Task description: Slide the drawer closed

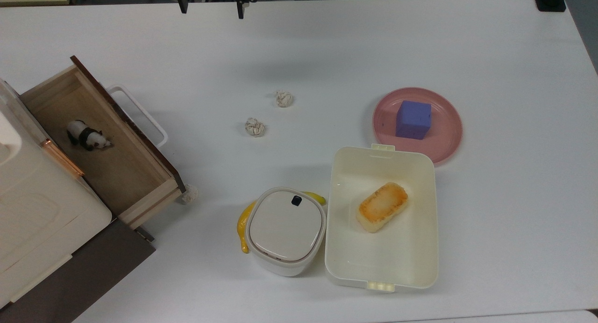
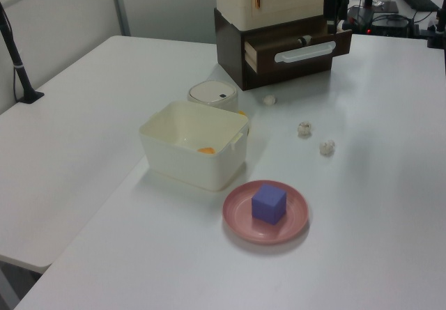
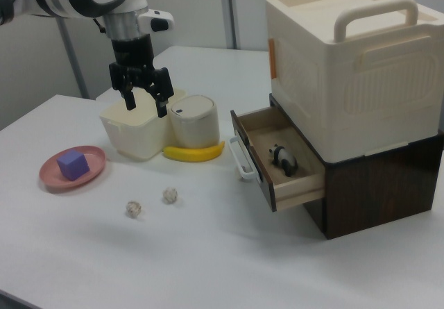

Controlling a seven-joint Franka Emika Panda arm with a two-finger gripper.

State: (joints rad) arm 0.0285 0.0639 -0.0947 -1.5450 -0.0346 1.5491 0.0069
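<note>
The drawer (image 1: 126,168) stands pulled out of the cabinet at the top view's left. It is a light wooden box with a dark brown front panel (image 1: 140,131) and a white loop handle (image 1: 140,111). A small panda toy (image 1: 88,135) lies inside it. In the right view the drawer (image 3: 295,184) juts out toward the right view's left, handle (image 3: 239,160) foremost. My gripper (image 3: 144,99) hangs open and holds nothing, above the table and well to the right view's left of the handle. From above, the gripper (image 1: 211,9) sits at the table's far edge.
A cream lunch box (image 1: 336,183) holding a bread piece (image 1: 382,207) stands beside a lidded white pot (image 1: 286,229) and a banana (image 1: 243,226). A pink plate (image 1: 444,126) carries a blue cube (image 1: 413,119). Two paper balls (image 1: 255,126) (image 1: 283,98) lie mid-table, a third (image 1: 190,193) by the drawer's corner.
</note>
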